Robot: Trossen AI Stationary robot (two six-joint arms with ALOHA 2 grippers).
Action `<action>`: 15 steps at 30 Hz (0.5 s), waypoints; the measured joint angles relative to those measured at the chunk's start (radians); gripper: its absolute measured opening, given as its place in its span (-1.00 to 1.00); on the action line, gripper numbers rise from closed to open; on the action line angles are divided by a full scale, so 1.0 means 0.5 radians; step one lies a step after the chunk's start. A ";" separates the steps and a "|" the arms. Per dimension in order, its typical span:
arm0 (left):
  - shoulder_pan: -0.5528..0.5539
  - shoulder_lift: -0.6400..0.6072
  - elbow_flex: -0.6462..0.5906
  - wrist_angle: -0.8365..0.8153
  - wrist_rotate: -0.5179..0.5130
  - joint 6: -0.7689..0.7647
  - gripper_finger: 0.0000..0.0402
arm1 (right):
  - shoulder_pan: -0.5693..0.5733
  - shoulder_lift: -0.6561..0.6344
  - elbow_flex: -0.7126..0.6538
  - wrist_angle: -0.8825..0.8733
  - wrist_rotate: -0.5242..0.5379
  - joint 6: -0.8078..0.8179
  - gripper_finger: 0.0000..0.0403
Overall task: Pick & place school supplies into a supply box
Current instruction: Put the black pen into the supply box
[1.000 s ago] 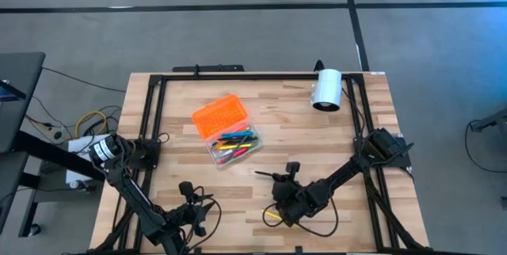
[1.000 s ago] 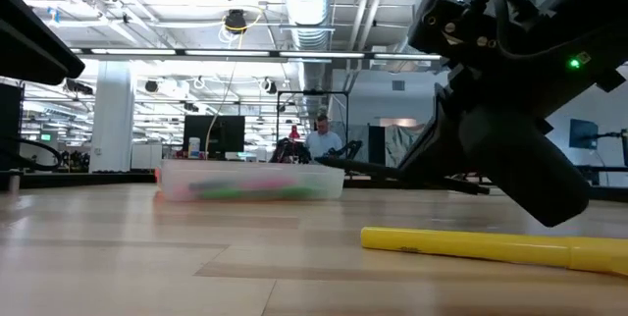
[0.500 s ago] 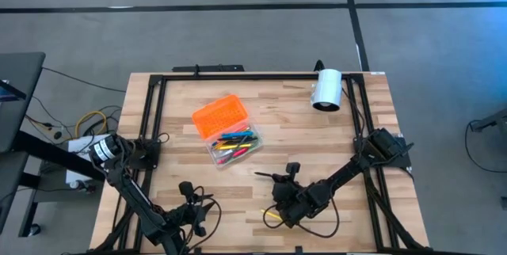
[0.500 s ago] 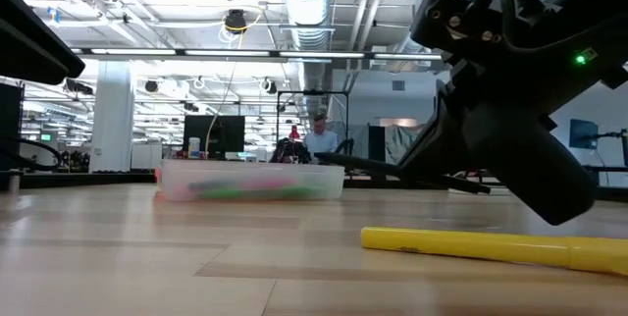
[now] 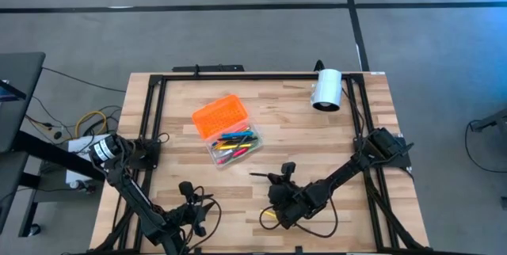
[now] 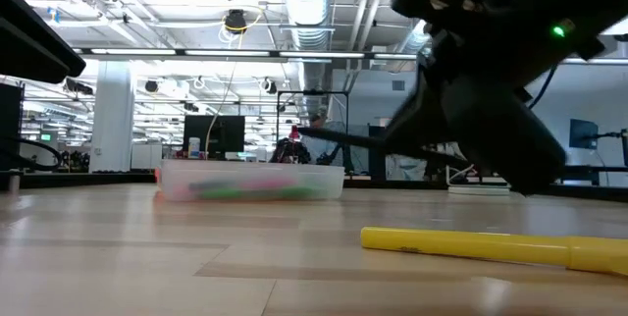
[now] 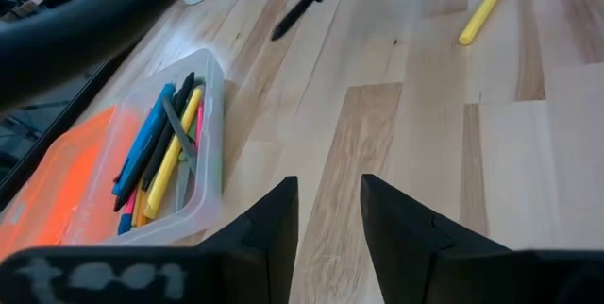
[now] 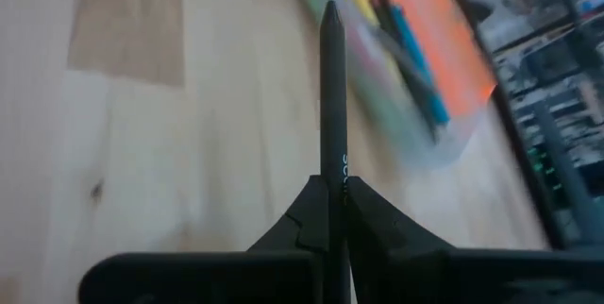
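From overhead the whole table (image 5: 341, 140) is laid out: the supply box (image 5: 234, 146) sits a little left of centre, its clear base full of pens and pencils (image 5: 238, 142) and its orange lid (image 5: 216, 116) lying open beside it, with a white cylinder (image 5: 325, 89) up at the far right corner. The right gripper (image 5: 279, 179) is near the front middle, and only its own wrist camera makes plain what it has: the two fingers pressed together on a black pen (image 8: 331, 96), which sticks straight out toward the box (image 8: 408, 49). The table-level view shows something the overhead barely catches, a yellow marker (image 6: 491, 247) lying flat on the wood near the front edge, with the box (image 6: 251, 180) farther back and a person at a desk in the room beyond. The left gripper (image 7: 327, 224) waits at the front left, its fingers standing apart with nothing between them; its camera looks into the box (image 7: 203, 167) and shows blue, yellow, black and pink sticks lying side by side, with the yellow marker (image 7: 491, 4) well apart on bare wood.
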 joint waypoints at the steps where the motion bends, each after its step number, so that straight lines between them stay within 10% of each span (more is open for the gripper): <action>1: 0.000 0.000 0.000 0.000 0.000 0.000 -0.46 | -0.004 0.000 0.018 0.000 0.022 -0.042 -0.98; 15: -0.085 0.000 0.001 0.000 -0.004 -0.047 -0.46 | -0.209 0.000 0.191 0.055 0.085 -0.729 -0.98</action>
